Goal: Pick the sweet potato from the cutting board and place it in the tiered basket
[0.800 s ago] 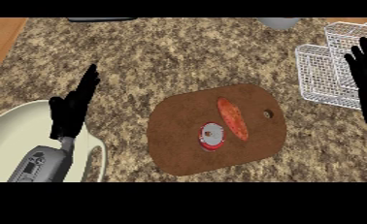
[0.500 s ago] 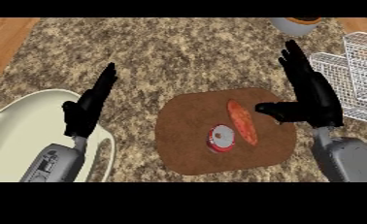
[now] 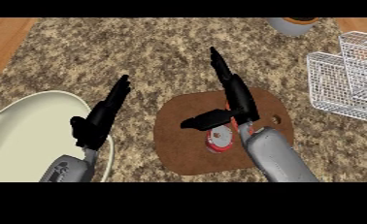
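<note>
Over the brown cutting board (image 3: 179, 145) our right hand (image 3: 237, 99), fingers straight, thumb spread wide, holding nothing, sweet potato (image 3: 229, 109) mostly hidden beneath it, our left hand (image 3: 100, 119) open beside the pale dish (image 3: 28, 131), tiered basket (image 3: 337, 80) well apart at right.

Tiered basket (image 3: 337, 85) right of cutting board (image 3: 183, 143).

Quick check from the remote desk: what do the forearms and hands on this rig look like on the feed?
Both forearms are smooth grey casings, rounded and tapering toward the wrist. Each ends in an all-black robot hand with slim fingers and a thumb: left robot hand, right robot hand. No cables or sleeves are visible on either; the left forearm has small dark markings.
</note>
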You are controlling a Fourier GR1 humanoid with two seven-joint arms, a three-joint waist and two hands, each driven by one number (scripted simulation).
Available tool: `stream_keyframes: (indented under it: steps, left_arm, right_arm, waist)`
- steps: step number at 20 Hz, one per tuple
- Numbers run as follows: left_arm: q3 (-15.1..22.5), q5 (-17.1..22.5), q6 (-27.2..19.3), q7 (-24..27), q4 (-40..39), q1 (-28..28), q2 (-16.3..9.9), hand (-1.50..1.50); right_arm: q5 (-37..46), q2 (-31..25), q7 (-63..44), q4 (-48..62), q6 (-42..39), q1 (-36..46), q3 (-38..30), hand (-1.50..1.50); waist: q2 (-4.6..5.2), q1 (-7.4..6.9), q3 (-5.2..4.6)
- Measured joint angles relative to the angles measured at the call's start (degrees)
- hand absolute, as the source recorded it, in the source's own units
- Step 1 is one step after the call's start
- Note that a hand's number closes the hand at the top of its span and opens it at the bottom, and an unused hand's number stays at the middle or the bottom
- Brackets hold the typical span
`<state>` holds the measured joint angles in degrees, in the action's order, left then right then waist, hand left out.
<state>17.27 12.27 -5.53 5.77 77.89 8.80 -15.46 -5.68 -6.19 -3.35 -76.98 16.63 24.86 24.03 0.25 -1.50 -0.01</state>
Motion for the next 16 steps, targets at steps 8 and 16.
stream_keyframes:
  steps: [8, 16]
  left_arm:
    - [-1.76, 0.75, 1.17, 0.99, -1.36, -0.77, -0.64, 0.0]
    - [-2.22, 0.77, 1.59, 1.65, -1.59, -1.55, -0.79, 0.0]
  right_arm:
    - [10.98, -14.24, -17.76, -4.64, -9.6, 11.08, 6.12, -1.5]
    - [11.97, -24.58, -38.37, -11.09, -33.44, 21.5, 14.72, -1.5]
  waist:
    - [-0.98, 1.93, -0.28]
    - [-1.29, 2.19, -0.3]
